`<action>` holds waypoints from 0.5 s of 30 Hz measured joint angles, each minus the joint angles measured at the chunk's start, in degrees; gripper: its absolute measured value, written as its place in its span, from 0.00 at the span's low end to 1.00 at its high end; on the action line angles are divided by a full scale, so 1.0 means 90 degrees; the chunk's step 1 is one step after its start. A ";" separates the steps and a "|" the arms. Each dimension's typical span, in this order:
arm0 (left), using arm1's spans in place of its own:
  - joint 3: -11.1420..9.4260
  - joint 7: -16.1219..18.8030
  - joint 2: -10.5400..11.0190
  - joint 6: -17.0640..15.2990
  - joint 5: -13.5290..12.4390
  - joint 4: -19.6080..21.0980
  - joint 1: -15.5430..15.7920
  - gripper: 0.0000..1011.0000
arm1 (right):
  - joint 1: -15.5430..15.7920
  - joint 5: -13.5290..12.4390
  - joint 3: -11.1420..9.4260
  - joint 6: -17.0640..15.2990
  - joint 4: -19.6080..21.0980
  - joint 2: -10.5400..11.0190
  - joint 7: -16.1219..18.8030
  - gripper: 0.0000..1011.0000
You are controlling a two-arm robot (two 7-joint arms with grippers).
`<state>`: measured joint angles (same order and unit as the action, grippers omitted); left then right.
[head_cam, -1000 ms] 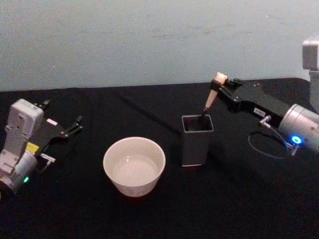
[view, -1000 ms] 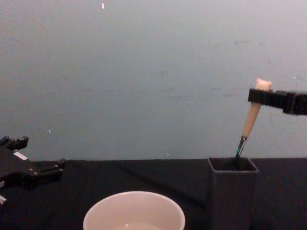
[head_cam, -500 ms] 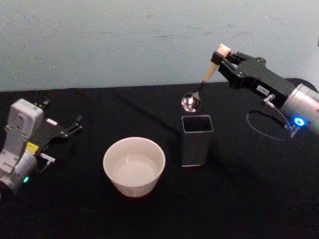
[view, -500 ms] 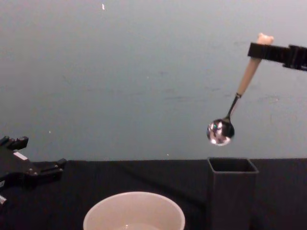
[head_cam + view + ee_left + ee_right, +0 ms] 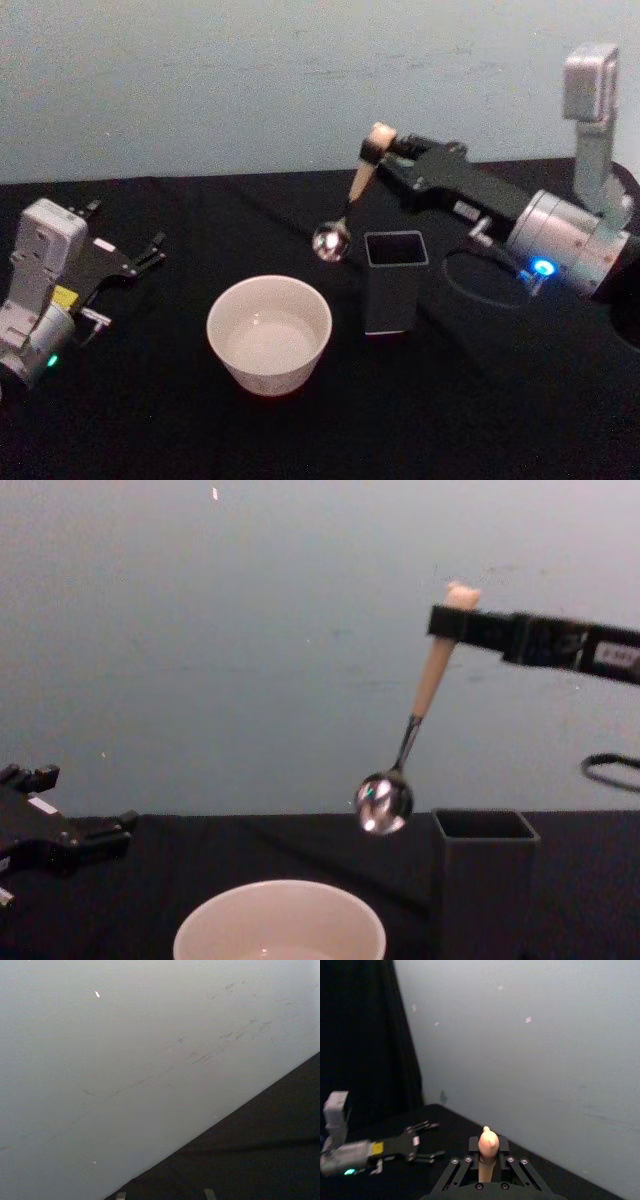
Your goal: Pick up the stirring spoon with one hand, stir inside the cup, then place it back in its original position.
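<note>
Where the stirring spoon hangs: in the air, above and just to the right of the cup, touching nothing but the gripper. Its bowl is the lowest part, higher than the cup's rim, and its handle tilts up and to the right.
Right gripper: clamped narrow on the peach handle just under the bear head, higher than the cup and to its right.
Cup: upright on the table, pale inside.
Holder: a dark grey square box, upright just to the right of the cup and apart from it. The spoon's bowl is to its left and above its top edge.
Left gripper: well to the left of the cup, low by the table, fingers spread apart, holding nothing.
Wall: pale, behind the cup.
</note>
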<state>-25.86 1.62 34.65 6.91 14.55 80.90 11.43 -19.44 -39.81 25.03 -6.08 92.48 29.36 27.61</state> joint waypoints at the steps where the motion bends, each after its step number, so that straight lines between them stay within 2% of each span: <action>1: 0.0000 0.0000 0.0000 0.0000 0.0000 0.0000 0.0000 0.99 | -0.0007 0.0030 0.0053 0.0004 -0.0009 -0.0008 0.0026 0.21; 11: 0.0000 0.0000 0.0000 0.0000 0.0000 0.0000 0.0000 0.99 | -0.0097 0.0493 0.0608 0.0071 -0.0199 -0.0137 0.0228 0.21; 15: 0.0000 0.0000 0.0000 -0.0001 0.0000 0.0000 0.0000 0.99 | -0.0134 0.0618 0.0758 0.0069 -0.0340 -0.0229 0.0276 0.21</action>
<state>-25.86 1.62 34.65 6.90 14.55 80.90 11.43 -20.64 -34.25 31.85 -5.46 89.43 27.30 30.09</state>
